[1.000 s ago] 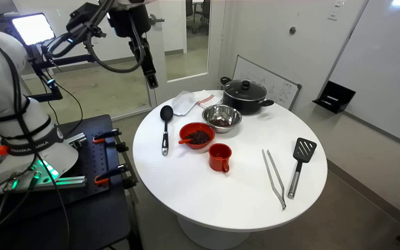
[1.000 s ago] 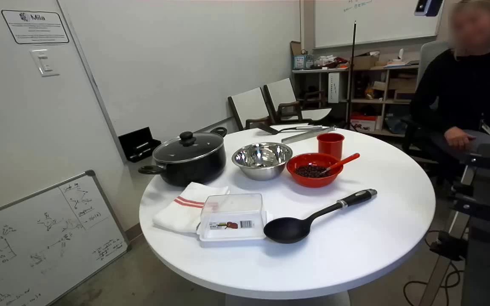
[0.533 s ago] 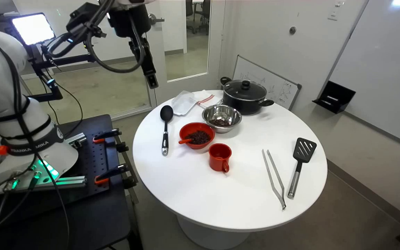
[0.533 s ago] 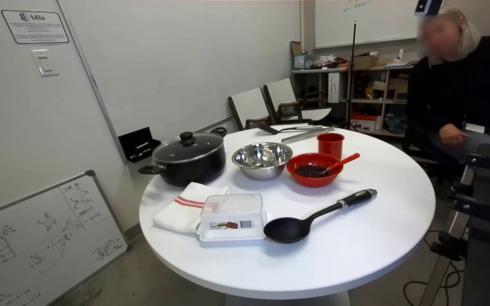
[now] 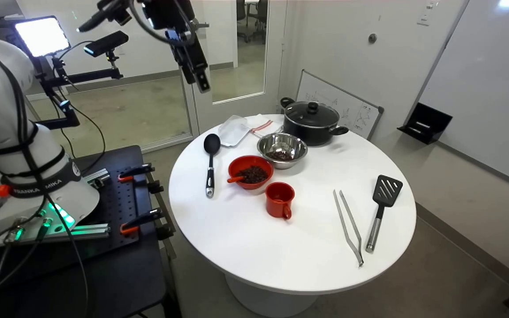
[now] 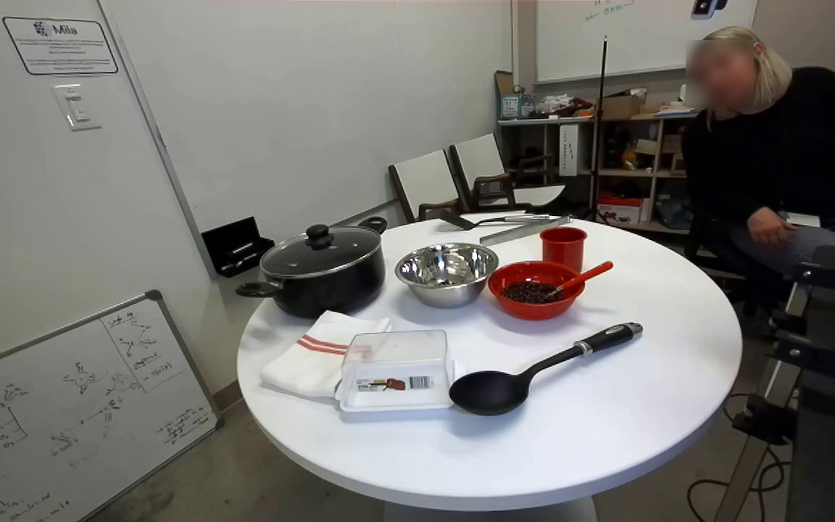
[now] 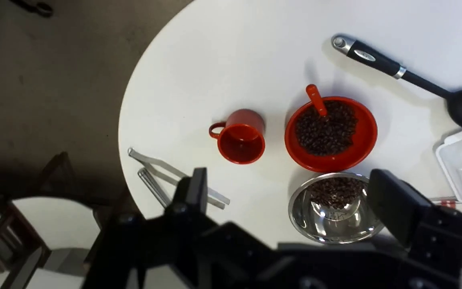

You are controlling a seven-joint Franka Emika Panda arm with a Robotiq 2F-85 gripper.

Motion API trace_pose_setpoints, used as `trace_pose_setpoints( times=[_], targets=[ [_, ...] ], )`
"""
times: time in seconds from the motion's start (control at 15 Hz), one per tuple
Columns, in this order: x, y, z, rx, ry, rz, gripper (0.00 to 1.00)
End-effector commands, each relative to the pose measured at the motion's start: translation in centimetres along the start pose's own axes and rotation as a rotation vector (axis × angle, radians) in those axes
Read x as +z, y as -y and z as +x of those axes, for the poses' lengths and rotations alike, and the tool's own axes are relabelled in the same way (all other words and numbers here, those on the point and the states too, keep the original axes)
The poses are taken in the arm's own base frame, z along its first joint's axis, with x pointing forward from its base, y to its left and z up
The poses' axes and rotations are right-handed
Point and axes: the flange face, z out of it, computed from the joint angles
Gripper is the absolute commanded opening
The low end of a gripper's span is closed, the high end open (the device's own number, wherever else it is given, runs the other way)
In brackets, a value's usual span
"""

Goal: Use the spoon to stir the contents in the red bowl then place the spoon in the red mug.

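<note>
Gripper [image 7: 288, 180] shifted; one red bowl [image 7: 361, 134] (one mug [image 7: 246, 117]).

End effector [image 5: 199, 83] higher than before, tilted further; seated person [image 6: 787, 145] leaned lower.

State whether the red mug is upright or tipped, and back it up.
Upright. In an exterior view, the red mug stands on the table, its open mouth facing up.

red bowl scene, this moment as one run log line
end effector: open, empty | black spoon: on table | red-handled utensil: in red bowl | red mug: upright, beside red bowl | stirring: not underway
</note>
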Motion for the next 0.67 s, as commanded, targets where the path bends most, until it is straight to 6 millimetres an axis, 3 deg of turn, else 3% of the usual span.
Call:
trace_pose_setpoints(
  times=[0.0,0.07,0.27,0.6],
  targets=[
    [-1.6,6.4,2.1,-0.158,-0.027,-0.130,1.00],
    [-1.2,8.5,2.6,-0.210,-0.021,-0.166,1.00],
    [-0.3,12.5,3.2,-0.358,-0.037,-0.281,1.00],
    [3.8,15.7,3.3,-0.576,-0.098,-0.445,1.00]
  ],
)
